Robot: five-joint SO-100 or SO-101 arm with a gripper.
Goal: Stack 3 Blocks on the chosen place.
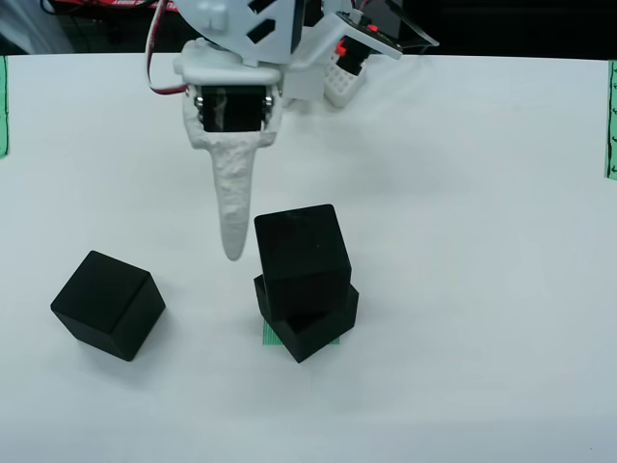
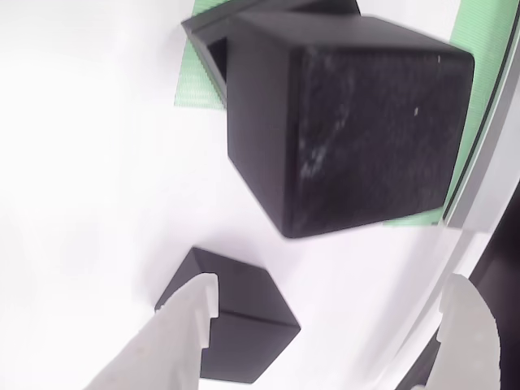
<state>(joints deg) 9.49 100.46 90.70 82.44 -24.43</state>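
Stacking stands at two of three: in the view from the front, the upper cube (image 1: pixel 302 244) sits on the lower cube (image 1: pixel 310 318) at the lower middle of the frame, twisted a little against it, and a sliver of the green striped patch (image 1: pixel 273 334) peeks out under the lower one's left corner. The third cube (image 1: pixel 107 305) lies well apart at the lower left on the white table (image 1: pixel 482 289). My gripper (image 2: pixel 325 317) hangs just above and behind the pile with its fingers spread and nothing between them; in the view that rides on my gripper, one white fingertip (image 2: pixel 191 317) shows at the lower left and the other at the lower right, with the stacked cube large in the upper middle. I judge the second placing done and the third fetch in hand. Next I must swing toward the lone cube at the lower left, straddle it squarely, close, lift clear, and set it down gently, since the skewed upper cube offers a poorer seat.
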